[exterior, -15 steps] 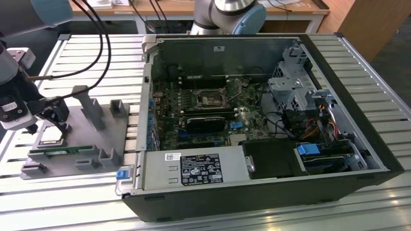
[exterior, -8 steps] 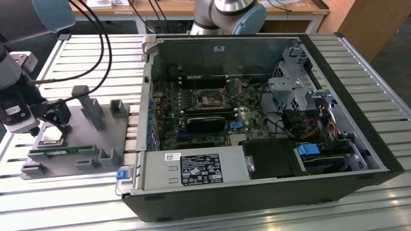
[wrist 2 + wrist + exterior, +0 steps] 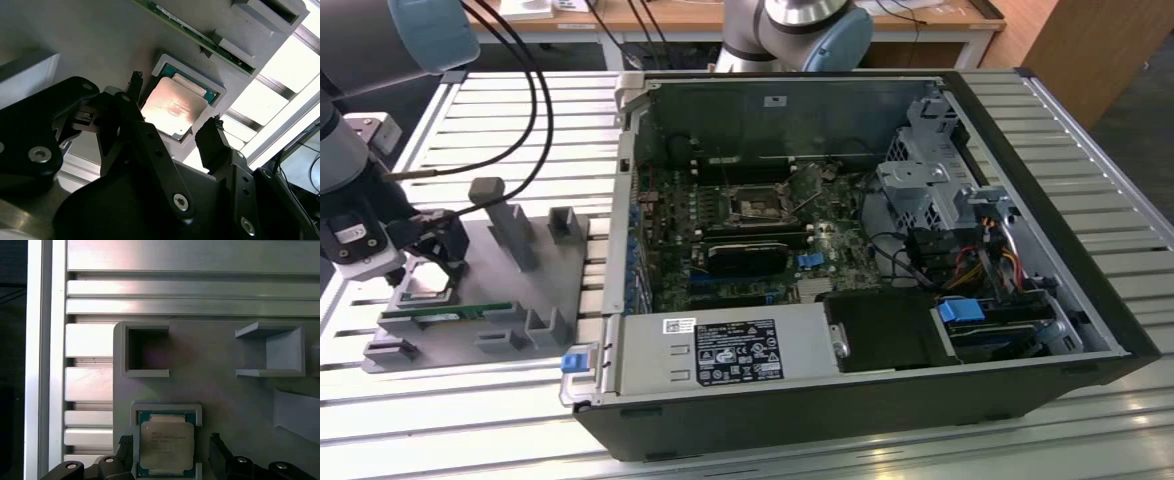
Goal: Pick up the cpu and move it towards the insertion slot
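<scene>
The cpu [image 3: 427, 283] lies flat in a pale square cradle on the grey fixture plate [image 3: 494, 290], at the exterior view's left. Both wrist views show its silvery top and green rim from above: cpu [image 3: 172, 106], cpu [image 3: 166, 445]. My gripper [image 3: 418, 262] hangs just over it and is open, with one black finger [image 3: 212, 137] on each side of the cradle and neither touching the chip. The same straddle shows in the first wrist view, gripper [image 3: 170, 440]. The insertion slot [image 3: 757, 205] sits with its metal frame on the motherboard inside the open computer case.
A green memory stick [image 3: 447, 313] lies along the plate's edge beside the cradle. Grey upright holders [image 3: 514, 235] stand on the plate between me and the case wall [image 3: 624, 200]. Cables, a drive cage [image 3: 927, 190] and a black card [image 3: 747, 255] crowd the case around the socket.
</scene>
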`<action>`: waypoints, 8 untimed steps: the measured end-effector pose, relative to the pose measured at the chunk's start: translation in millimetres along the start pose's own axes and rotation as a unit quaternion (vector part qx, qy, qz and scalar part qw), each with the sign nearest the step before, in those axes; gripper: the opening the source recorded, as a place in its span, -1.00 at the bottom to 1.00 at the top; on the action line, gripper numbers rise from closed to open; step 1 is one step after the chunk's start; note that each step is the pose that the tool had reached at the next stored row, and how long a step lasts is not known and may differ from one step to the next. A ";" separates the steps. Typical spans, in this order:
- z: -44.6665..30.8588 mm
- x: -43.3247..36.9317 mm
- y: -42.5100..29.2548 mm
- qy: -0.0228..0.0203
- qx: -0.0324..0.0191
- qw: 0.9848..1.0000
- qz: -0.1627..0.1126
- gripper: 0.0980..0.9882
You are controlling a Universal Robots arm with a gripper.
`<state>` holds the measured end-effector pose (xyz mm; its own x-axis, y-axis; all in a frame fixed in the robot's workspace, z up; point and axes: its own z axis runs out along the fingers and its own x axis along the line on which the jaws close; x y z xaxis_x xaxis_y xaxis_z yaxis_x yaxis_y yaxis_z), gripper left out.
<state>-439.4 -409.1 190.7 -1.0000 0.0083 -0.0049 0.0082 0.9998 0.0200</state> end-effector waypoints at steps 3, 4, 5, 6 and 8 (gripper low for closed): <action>1.9 0.6 0.1 0.000 0.000 1.000 0.000 0.37; 2.6 0.7 0.1 0.000 0.000 1.000 0.000 0.37; 3.3 0.8 0.2 0.000 0.000 1.000 0.000 0.37; 3.9 0.9 0.3 0.000 0.000 1.000 0.000 0.37; 4.7 1.2 0.7 0.000 0.000 1.000 0.000 0.37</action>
<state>-440.7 -408.3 186.1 -1.0000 0.0084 -0.0049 0.0083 0.9998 0.0199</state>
